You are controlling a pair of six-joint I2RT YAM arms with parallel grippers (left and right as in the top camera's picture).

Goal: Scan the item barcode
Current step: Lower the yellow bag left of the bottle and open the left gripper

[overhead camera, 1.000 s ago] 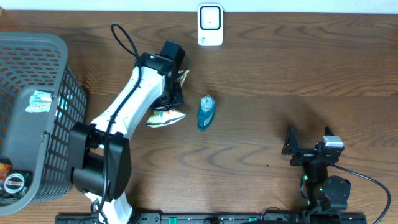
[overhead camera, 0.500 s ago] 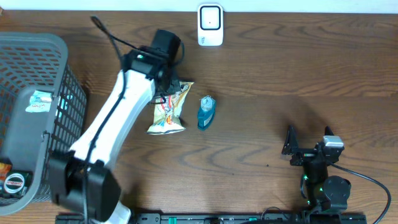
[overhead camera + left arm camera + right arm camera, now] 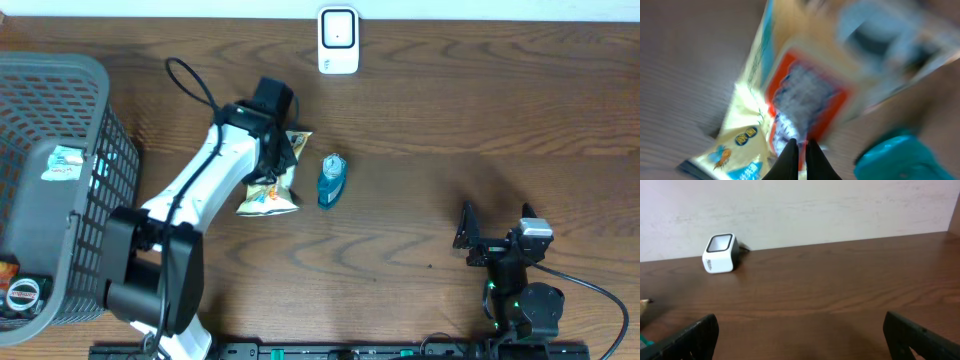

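Left claw point(image 3: 800, 150) clenched over snack bag point(image 3: 268, 195) (print blurred, unreadable), right claw point(image 3: 800, 335) spread wide, white scanner point(image 3: 338, 41) beyond

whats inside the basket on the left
The basket holds a pale packet, a round dark-rimmed item and something orange at the picture's edge. Anything further left is cut off, and what lies under the packet cannot be seen.

Bare tabletop point(image 3: 430, 120) is left between the teal bottle point(image 3: 332, 180) and the right gripper point(image 3: 800, 337), and back to the white scanner point(image 3: 338, 40). The left side is walled off by the plastic basket point(image 3: 110, 160). The snack packet point(image 3: 272, 195) is crowded by the bottle just beside it and overhung by the left arm point(image 3: 200, 180).
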